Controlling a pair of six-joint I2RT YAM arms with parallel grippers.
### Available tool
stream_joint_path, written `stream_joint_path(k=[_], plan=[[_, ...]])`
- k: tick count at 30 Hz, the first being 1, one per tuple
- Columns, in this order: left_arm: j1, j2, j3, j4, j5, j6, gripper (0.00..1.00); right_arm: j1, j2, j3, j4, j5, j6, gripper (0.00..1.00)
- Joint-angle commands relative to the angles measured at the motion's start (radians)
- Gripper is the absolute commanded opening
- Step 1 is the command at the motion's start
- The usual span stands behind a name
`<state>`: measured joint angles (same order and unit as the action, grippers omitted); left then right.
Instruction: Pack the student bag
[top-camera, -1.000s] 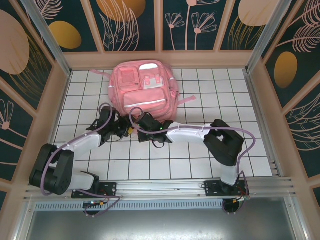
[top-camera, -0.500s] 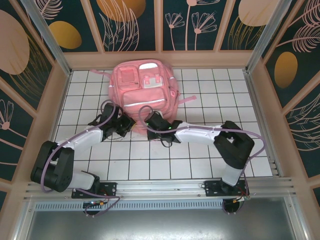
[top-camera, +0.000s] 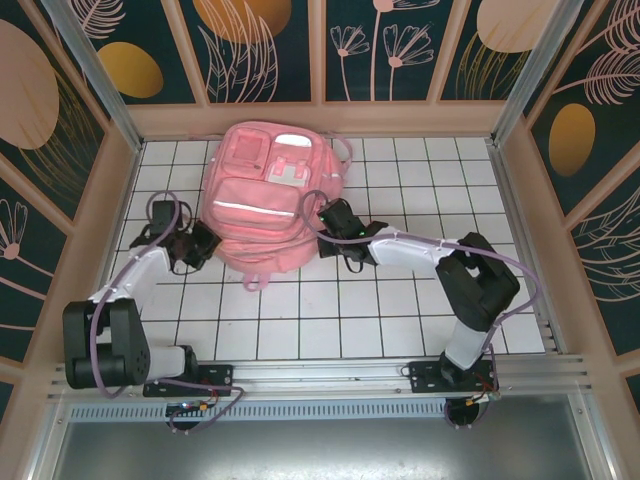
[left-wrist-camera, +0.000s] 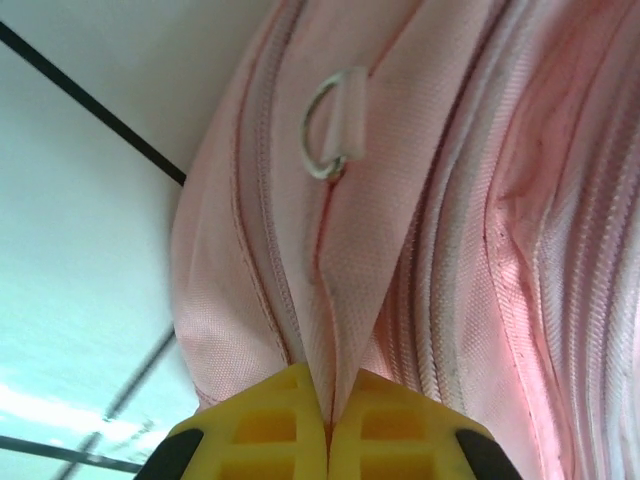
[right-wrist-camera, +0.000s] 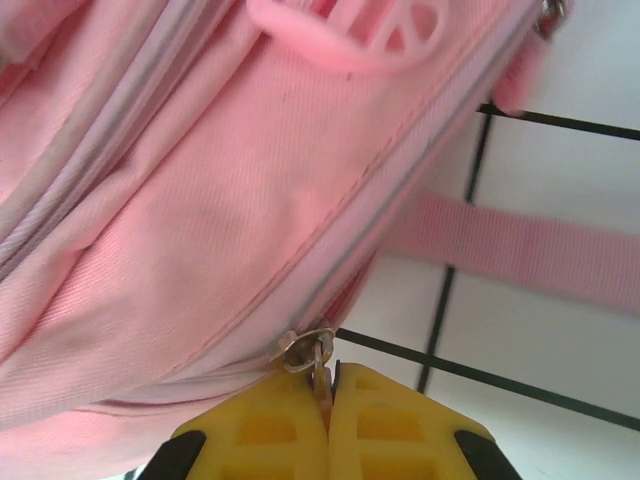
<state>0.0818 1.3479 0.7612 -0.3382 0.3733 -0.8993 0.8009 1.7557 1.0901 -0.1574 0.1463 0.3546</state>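
Note:
The student bag (top-camera: 262, 200), a large pink backpack with a pale strip and front pockets, lies on the white gridded table, tilted with its bottom toward the near left. At the bag's near-left edge my left gripper (top-camera: 205, 243) is shut, and the left wrist view shows its yellow fingers (left-wrist-camera: 270, 420) pinching a fold of pink fabric beside a zipper seam, below a metal D-ring (left-wrist-camera: 330, 135). My right gripper (top-camera: 325, 215) is at the bag's right side. It is shut on the metal zipper pull (right-wrist-camera: 320, 372), which hangs from the slider (right-wrist-camera: 303, 348).
A pink strap (right-wrist-camera: 520, 245) lies flat on the tiles to the bag's right. Another strap loop (top-camera: 252, 278) trails from the bag's near edge. Wooden walls (top-camera: 110, 200) fence in the table on three sides.
The left gripper shut on the bag's fabric and swung left. The right gripper moved right and away along the bag's side. The bag shifted and turned toward the left.

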Motion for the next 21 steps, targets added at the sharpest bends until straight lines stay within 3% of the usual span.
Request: stream_joint_path(k=[1,5,7,10,15,21], plan=[[0.078,0.027,0.068,-0.099,-0.097,0.112,0.09,0.022,0.039,0.071,-0.047,0.054,-0.019,0.00],[0.076,-0.024,0.016,-0.052,0.036,0.032,0.44,0.093,0.090,0.138,-0.040,0.023,0.017,0.00],[0.070,-0.079,-0.039,-0.016,0.090,-0.036,0.51,0.118,0.113,0.164,-0.037,0.012,0.035,0.00],[0.021,-0.166,-0.100,0.010,0.109,-0.132,0.54,0.146,0.141,0.192,-0.025,-0.012,0.055,0.00],[-0.138,-0.224,-0.155,0.081,0.113,-0.305,0.54,0.163,0.157,0.208,-0.012,-0.028,0.073,0.00],[-0.289,-0.202,-0.163,0.201,0.021,-0.462,0.56,0.171,0.152,0.202,0.000,-0.051,0.077,0.00]])
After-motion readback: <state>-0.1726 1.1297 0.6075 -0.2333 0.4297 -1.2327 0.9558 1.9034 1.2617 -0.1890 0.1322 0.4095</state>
